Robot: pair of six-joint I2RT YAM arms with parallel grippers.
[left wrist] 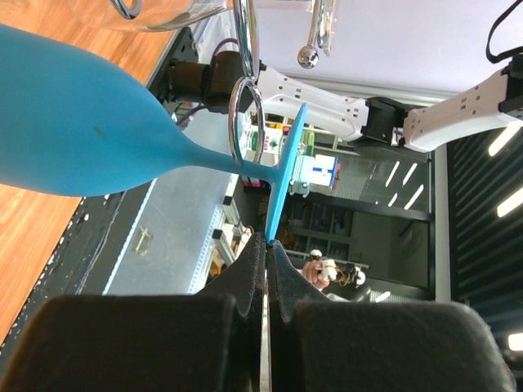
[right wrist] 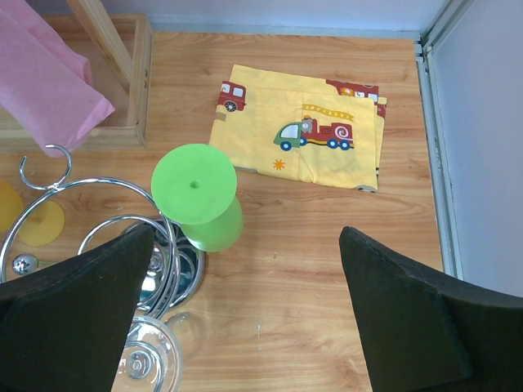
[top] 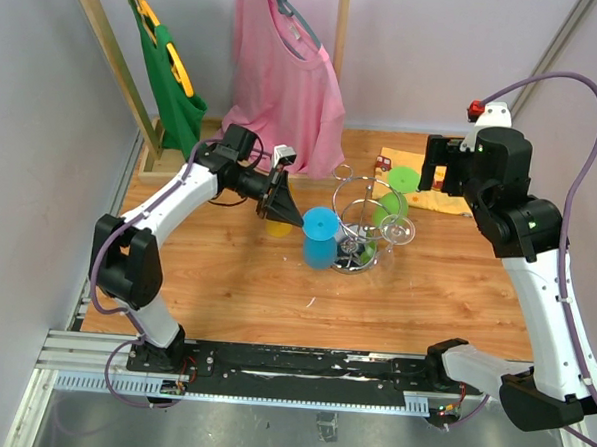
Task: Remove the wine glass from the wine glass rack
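Left wrist view, nearest first. My left gripper [left wrist: 267, 253] is fully closed, its two black fingers pinching the lower rim of the foot [left wrist: 286, 171] of the blue wine glass [left wrist: 90, 135]. The foot stands edge-on, in line with the fingers.

Just beyond the foot, the stem passes through a chrome loop [left wrist: 234, 114] of the wine glass rack [left wrist: 248, 37]. The glass is therefore gripped but not yet free. Beyond the loop the bowl swells away to the left, so here the long axis runs crosswise to the fingers.

In the overhead view the glass hangs foot-up on the left side of the rack, above the desk [top: 244, 301], on my left arm's side.

I judge that the stem must leave the loop sideways, not along its own axis, since foot and bowl look wider than the loop. I cannot tell where the loop's gap lies.

Farther off, my right gripper [right wrist: 248, 237] hangs spread wide and empty above the rack's right side, near the green glass [right wrist: 194, 184]. It is well apart from the blue glass.
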